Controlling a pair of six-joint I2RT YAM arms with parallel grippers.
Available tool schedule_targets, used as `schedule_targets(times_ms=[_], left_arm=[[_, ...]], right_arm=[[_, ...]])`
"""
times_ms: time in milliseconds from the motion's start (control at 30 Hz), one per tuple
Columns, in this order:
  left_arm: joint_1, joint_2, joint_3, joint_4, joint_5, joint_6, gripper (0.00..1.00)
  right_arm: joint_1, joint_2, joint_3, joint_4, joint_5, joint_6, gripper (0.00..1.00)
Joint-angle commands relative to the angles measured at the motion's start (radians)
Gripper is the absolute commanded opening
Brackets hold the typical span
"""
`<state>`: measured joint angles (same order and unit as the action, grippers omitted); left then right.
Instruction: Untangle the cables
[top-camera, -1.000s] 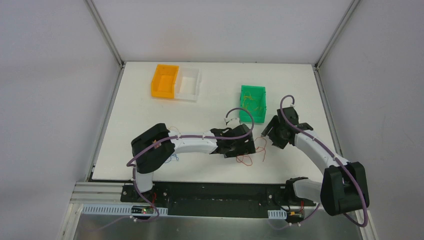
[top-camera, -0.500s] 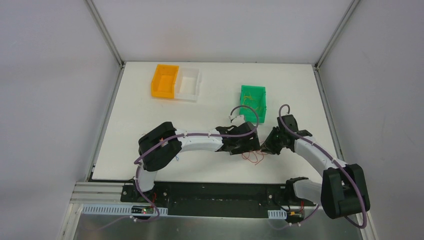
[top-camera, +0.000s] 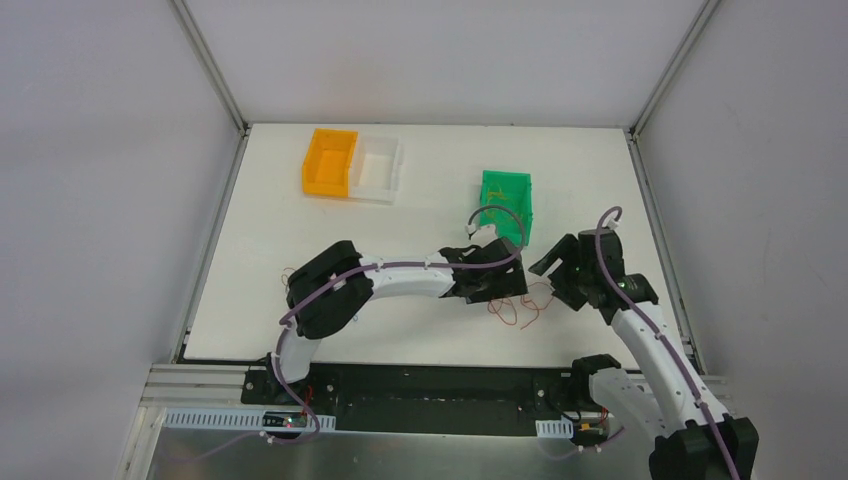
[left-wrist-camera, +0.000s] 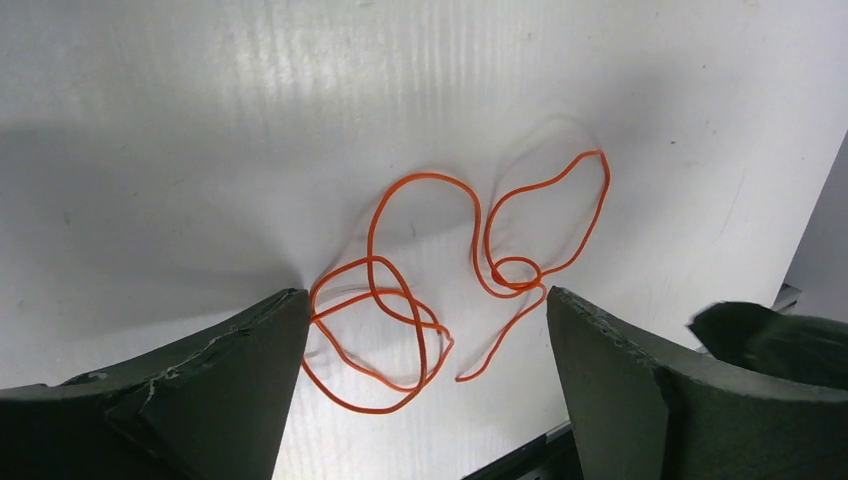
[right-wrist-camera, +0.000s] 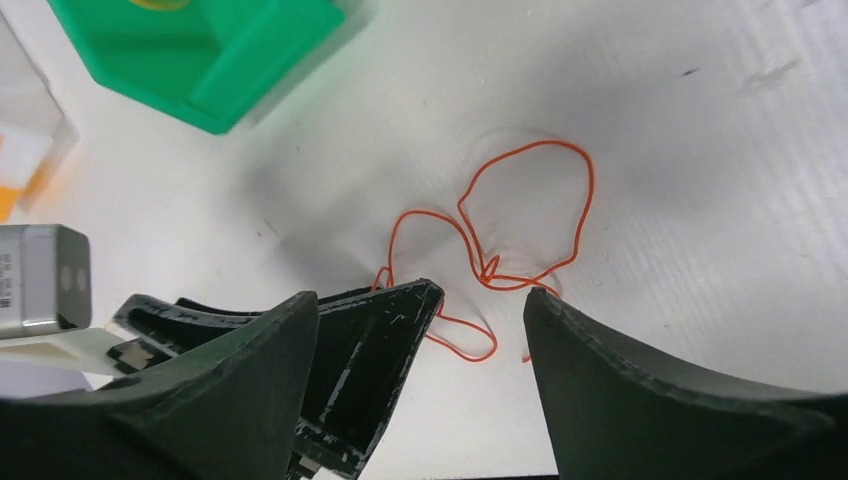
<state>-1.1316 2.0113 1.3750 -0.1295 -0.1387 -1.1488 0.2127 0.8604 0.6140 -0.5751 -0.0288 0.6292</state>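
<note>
An orange-red cable (top-camera: 512, 308) lies loose in loops on the white table between my two grippers. In the left wrist view the cable (left-wrist-camera: 372, 290) lies flat between the jaws of my left gripper (left-wrist-camera: 422, 300), which is open and just above it. My left gripper (top-camera: 497, 285) sits just left of my right gripper (top-camera: 562, 277). In the right wrist view my right gripper (right-wrist-camera: 420, 300) is open over the same cable (right-wrist-camera: 488, 270), with a finger of the left gripper (right-wrist-camera: 370, 370) between its jaws. Another orange-red strand (top-camera: 288, 272) lies left of the left arm. Yellow strands (top-camera: 500, 208) lie in the green bin. A bit of blue strand shows just in front of the left arm.
A green bin (top-camera: 520, 185) stands just behind the grippers and shows in the right wrist view (right-wrist-camera: 250, 70). An orange bin (top-camera: 330, 160) and a white bin (top-camera: 380, 170) stand side by side at the back left. The table's near edge (top-camera: 450, 362) is close in front of the cable.
My left gripper has moved right and a little back. My right gripper came in close to the left one, then drew back to the right. The orange-red cable now lies further right between them.
</note>
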Motion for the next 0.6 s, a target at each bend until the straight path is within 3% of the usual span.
schedule_targets(times_ms=[0,333,567], left_arm=[[-0.008,0.059,0.071,-0.064,-0.014,0.044,0.95],[-0.057,0.164,0.300,-0.314,-0.156,0.190,0.99],[-0.108,0.199,0.423,-0.433,-0.244,0.260,0.99]], right_arm=[[-0.015,-0.080,0.062,-0.118,0.177,0.027,0.79],[-0.022,-0.256,0.069,-0.136,0.300,0.039,0.79],[-0.023,-0.278,0.109,-0.167,0.321,0.024,0.78]])
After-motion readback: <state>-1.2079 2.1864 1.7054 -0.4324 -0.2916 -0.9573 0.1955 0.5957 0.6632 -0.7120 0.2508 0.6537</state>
